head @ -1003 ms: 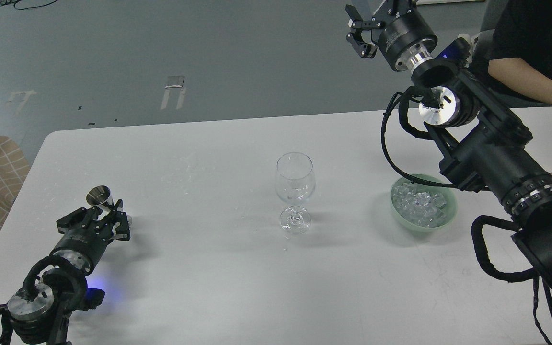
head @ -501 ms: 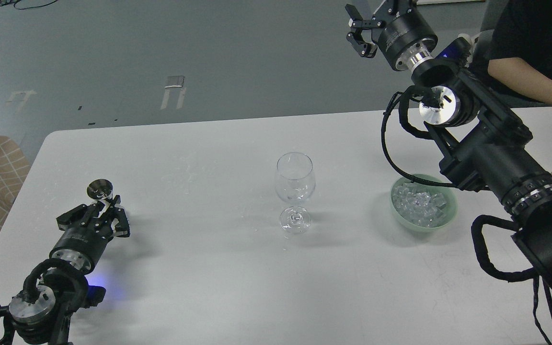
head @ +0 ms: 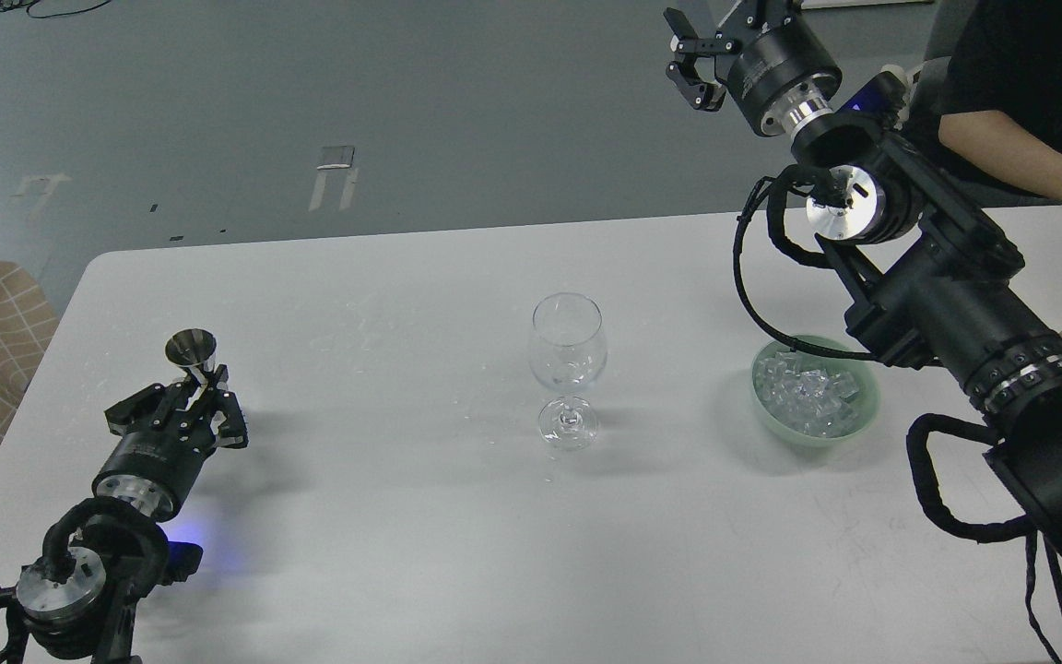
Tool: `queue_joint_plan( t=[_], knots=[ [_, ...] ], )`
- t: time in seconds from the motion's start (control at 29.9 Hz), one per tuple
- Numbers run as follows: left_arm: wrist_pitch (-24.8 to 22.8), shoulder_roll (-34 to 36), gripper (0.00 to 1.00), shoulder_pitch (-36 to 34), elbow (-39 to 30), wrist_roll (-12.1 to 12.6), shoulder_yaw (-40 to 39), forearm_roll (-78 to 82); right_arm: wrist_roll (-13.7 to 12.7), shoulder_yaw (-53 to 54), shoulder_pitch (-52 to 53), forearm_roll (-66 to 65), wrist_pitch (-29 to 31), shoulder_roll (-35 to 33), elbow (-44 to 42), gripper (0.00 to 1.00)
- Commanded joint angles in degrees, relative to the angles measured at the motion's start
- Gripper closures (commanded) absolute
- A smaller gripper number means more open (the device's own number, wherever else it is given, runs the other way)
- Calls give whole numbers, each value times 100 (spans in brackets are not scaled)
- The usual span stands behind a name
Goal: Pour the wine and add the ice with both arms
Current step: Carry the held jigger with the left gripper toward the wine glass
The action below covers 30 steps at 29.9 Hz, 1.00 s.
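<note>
Metal jigger (head: 192, 352) clamped in left gripper (head: 204, 398), seemingly upright; level carry advised toward wine glass (head: 568, 355); right gripper (head: 692, 55) held spread, idle.

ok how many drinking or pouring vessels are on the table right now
3. A clear wine glass stands at the table's middle. A small metal measuring cup is at the left, gripped by the left tool. A green bowl of ice sits right. None looks hidden.

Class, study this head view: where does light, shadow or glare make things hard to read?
Head view: wine glass shows only as faint outline and glints; ice glitters, cubes blending together; soft shadows on the table; blue glow beside the left arm.
</note>
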Motion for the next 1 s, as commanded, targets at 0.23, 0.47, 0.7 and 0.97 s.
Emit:
queue_joint_plan(
  t=[0.23,0.47,0.7,0.97],
  knots=[
    [16,-333,100,-415,-235,8,63,26,-4,0,0,0,0,0,-14,0],
    [218,-307,100,-530,-552,8,335,131,-13,0,9,0,-175,0,-23,0],
    [403,-316,100,-512,-771,17,774,280,-223,0,228,0,-684,0,-31,0],
    [649,-210,100,-433,-1149,105,1214,307,-285,17,536,35,-1274,0,-49,0]
  ],
)
